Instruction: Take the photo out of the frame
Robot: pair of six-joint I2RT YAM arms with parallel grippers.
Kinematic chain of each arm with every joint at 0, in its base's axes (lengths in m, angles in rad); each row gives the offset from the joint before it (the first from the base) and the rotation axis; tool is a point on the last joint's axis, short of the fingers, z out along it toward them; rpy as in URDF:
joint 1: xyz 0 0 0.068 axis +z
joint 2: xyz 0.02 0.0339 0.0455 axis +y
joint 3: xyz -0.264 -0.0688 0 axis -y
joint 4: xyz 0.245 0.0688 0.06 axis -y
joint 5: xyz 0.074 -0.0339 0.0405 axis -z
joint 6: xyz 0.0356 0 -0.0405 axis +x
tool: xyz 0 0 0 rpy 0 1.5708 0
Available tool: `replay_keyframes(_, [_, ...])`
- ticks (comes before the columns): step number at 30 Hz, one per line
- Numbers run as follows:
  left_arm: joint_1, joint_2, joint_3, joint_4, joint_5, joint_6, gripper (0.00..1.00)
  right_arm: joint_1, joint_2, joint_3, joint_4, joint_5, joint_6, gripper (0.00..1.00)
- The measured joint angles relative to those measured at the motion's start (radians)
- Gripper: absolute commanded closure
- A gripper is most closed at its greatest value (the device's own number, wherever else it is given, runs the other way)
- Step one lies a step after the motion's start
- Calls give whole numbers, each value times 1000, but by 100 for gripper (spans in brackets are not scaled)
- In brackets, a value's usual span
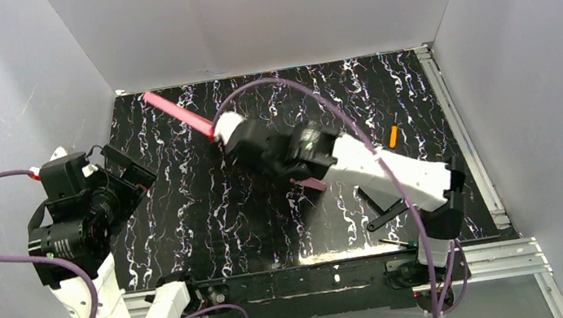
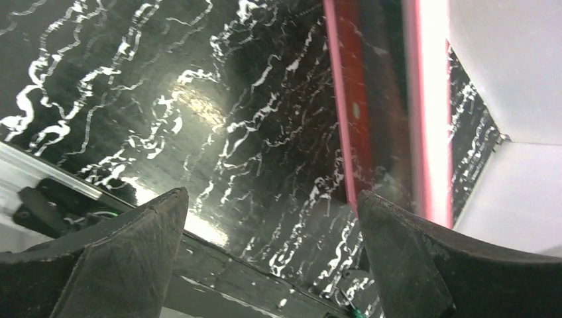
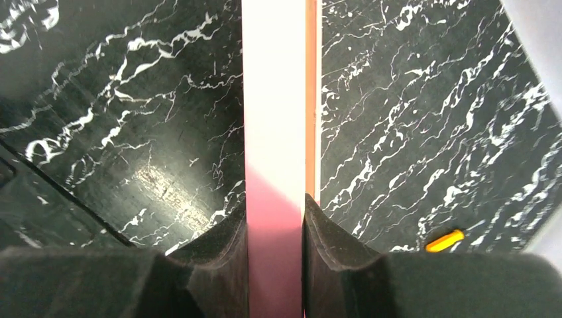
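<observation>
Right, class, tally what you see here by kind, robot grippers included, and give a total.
Grippers: 2 (left gripper, right gripper)
Frame: 1
Tools: 3
Dark flat object: 1
Total: 7

My overhead camera sits high above and behind my bases, looking down on the whole marbled table (image 1: pixel 212 217), with the frame (image 1: pixel 178 113) near the middle and far from the lens. My left wrist camera looks out, tilted, past my own left fingers (image 2: pixel 126 258) from the frame's left side, catching its pink edge at middling range. My right wrist camera is hard up against the frame, sighting along its edge between my right fingers (image 3: pixel 219 265). All three share the frame and the tabletop beside it. The overhead and right wrist views also share the orange tool (image 3: pixel 445 240) to the frame's right.
</observation>
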Motion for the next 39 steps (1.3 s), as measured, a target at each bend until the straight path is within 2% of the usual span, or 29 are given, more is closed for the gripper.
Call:
replay_keyframes(5, [0,-25,-17,-29,-46,25,0,-200,-103,-6,3,-219,63,99])
replay_keyframes(10, [0,-24,-132,-16,-14,24,0,-391,-146,-35,22,-402,142,99])
replay_keyframes(15, [0,-23,-268,30,92,13,0,-571,-247,-217,166,-568,177,99])
replay_keyframes(18, [0,-19,-414,99,212,-13,0,-679,-319,-367,280,-669,215,99])
replay_keyframes(22, [-7,41,-591,208,372,-58,0,-806,-393,-552,401,-784,276,99])
replay_keyframes(25, [-32,93,-678,280,435,-84,0,-891,-420,-686,514,-864,321,99])
replay_keyframes(32, [-108,92,-705,355,481,-107,0,-1102,-355,-1003,790,-1052,346,99])
replay_keyframes(39, [-170,92,-732,386,480,-109,0,-1191,-233,-1052,887,-1127,291,99])
